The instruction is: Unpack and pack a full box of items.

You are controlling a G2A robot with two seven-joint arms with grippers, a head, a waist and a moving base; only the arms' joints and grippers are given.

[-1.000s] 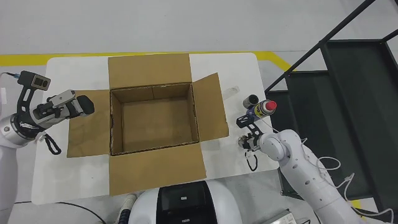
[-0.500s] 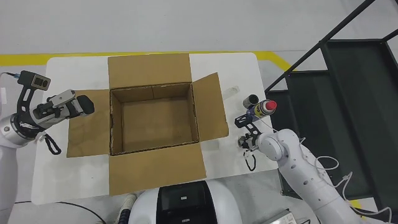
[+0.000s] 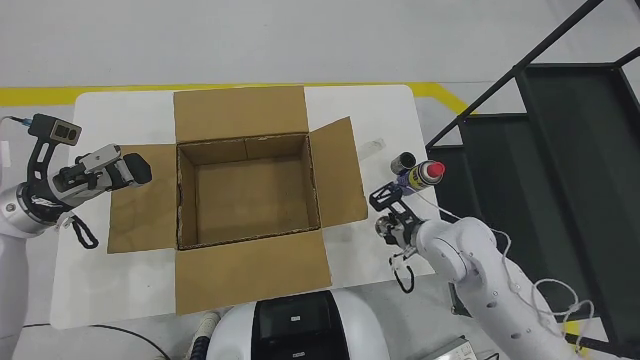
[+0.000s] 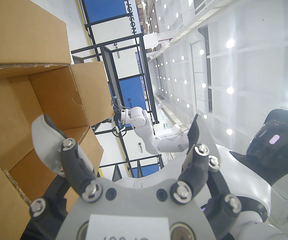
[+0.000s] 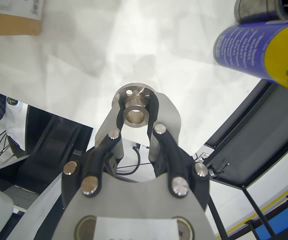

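Observation:
An open cardboard box [image 3: 250, 200] stands mid-table with its flaps spread and its inside bare [image 4: 21, 96]. My right gripper [image 5: 135, 112] is shut on a small metal flanged bushing [image 5: 134, 102], held just above the white table by the box's right flap; in the top view that gripper [image 3: 392, 225] sits near the table's right edge. A blue and yellow spray can [image 5: 261, 51] with a red cap [image 3: 428, 172] and a grey metal cylinder [image 5: 266, 1] stand close beyond it. My left gripper [image 4: 119, 131] hangs open and holds nothing, left of the box [image 3: 130, 168].
A clear tube-like item [image 3: 376, 145] lies on the table behind the can. A dark metal stair frame [image 3: 560, 160] stands right of the table. A labelled box flap [image 5: 11, 3] lies near the right gripper.
The right arm has closed its gripper on the bushing and risen, shifting a little toward the box. The left arm has stayed put.

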